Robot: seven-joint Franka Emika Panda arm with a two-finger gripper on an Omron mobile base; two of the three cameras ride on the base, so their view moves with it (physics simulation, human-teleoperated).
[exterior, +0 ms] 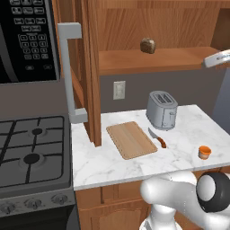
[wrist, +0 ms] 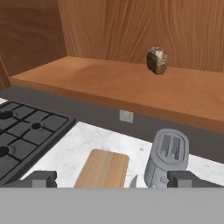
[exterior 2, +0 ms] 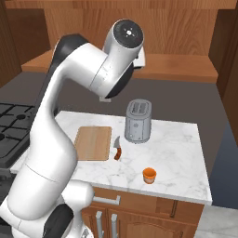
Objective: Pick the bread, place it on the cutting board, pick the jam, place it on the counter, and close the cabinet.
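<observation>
The bread (exterior: pixel 148 45) (wrist: pixel 157 60), a small dark speckled chunk, sits on the open cabinet's wooden shelf (exterior: pixel 152 60) (wrist: pixel 131 83). My gripper (wrist: pixel 113 179) is open with nothing between its tips. It hovers level with the shelf, well short of the bread and to its right in the left base view. The cutting board (exterior: pixel 131 139) (exterior 2: pixel 94 142) (wrist: pixel 104 168) lies bare on the counter (exterior: pixel 179 157) (exterior 2: pixel 176 148). The jam (exterior: pixel 205 152) (exterior 2: pixel 149 175) stands upright near the counter's front right. The cabinet door (exterior: pixel 92 67) stands open, its grey bar handle (exterior: pixel 68 72) facing me.
A silver toaster (exterior: pixel 161 110) (exterior 2: pixel 138 121) (wrist: pixel 168 159) stands behind the board, with an orange-handled knife (exterior: pixel 158 138) (exterior 2: pixel 117 149) between them. A gas stove (exterior: pixel 31 148) (wrist: pixel 26 131) lies to the left under a black microwave (exterior: pixel 27 36). My arm (exterior 2: pixel 83 69) rises in front of the counter.
</observation>
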